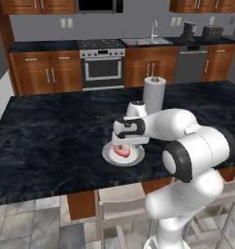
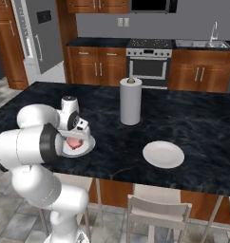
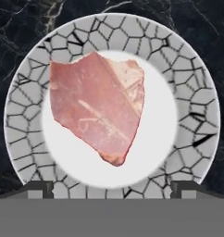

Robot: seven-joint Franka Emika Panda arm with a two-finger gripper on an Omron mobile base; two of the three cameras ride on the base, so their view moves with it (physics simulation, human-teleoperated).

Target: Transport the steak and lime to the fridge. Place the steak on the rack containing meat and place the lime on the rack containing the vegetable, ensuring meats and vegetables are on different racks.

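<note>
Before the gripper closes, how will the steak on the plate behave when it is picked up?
The steak looks like a flat, irregular slab, so it will probably not roll. As raw meat it may sag and be slippery. It lies loose on a smooth plate, so it could slide if nudged.

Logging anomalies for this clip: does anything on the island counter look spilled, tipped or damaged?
Nothing stands out. The steak lies on its plate, the paper towel roll stands upright, and the second plate sits flat.

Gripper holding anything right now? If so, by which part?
Nothing held. The gripper is open above the steak, which lies on its plate; the fingertips stand wide apart, clear of the meat.
</note>
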